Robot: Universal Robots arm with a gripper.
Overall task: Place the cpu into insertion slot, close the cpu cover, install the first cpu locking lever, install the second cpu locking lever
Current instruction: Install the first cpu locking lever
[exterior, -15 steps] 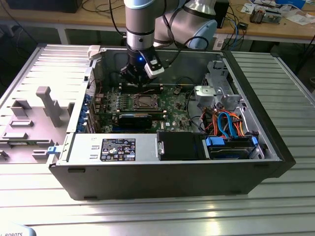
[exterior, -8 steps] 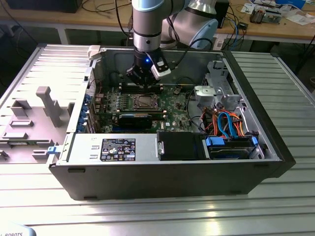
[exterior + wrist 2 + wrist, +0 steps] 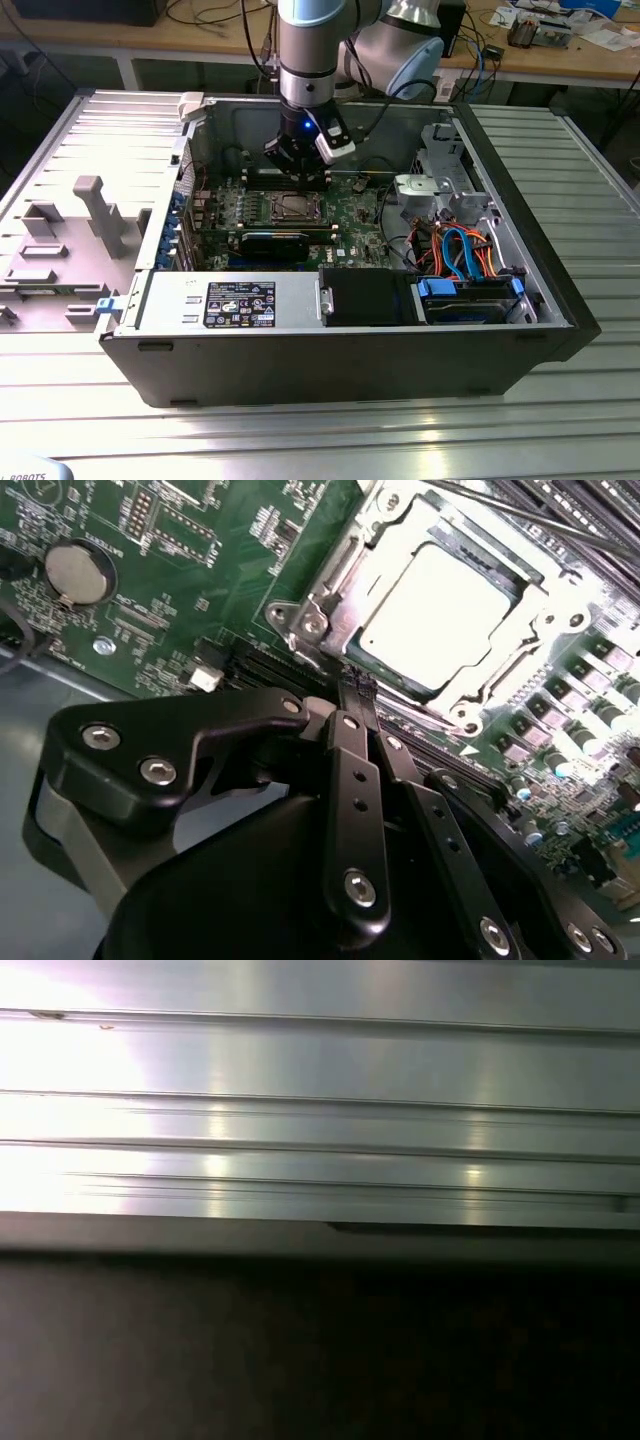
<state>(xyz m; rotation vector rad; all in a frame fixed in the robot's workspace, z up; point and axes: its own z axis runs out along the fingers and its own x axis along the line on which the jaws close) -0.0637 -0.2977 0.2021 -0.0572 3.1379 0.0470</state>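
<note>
The cpu (image 3: 435,610) lies flat in the insertion slot (image 3: 300,620), its dull silver top showing through the square window of the cpu cover (image 3: 520,655). The cover lies down over the chip. My gripper (image 3: 357,683) is shut, with nothing visible between its black fingers (image 3: 352,770), and its tips sit right at the socket's near edge. A thin metal lever rod (image 3: 500,505) runs along the socket's far side. In the exterior view the gripper (image 3: 303,183) hangs just above the cpu (image 3: 297,208) inside the open computer case.
The green board (image 3: 150,630) carries a coin battery (image 3: 77,572) and dark memory slots beside the socket. A long black card (image 3: 275,243), a power supply (image 3: 230,303) and a drive bay with blue cables (image 3: 465,290) crowd the case. The ribbed metal table (image 3: 320,1110) surrounds it.
</note>
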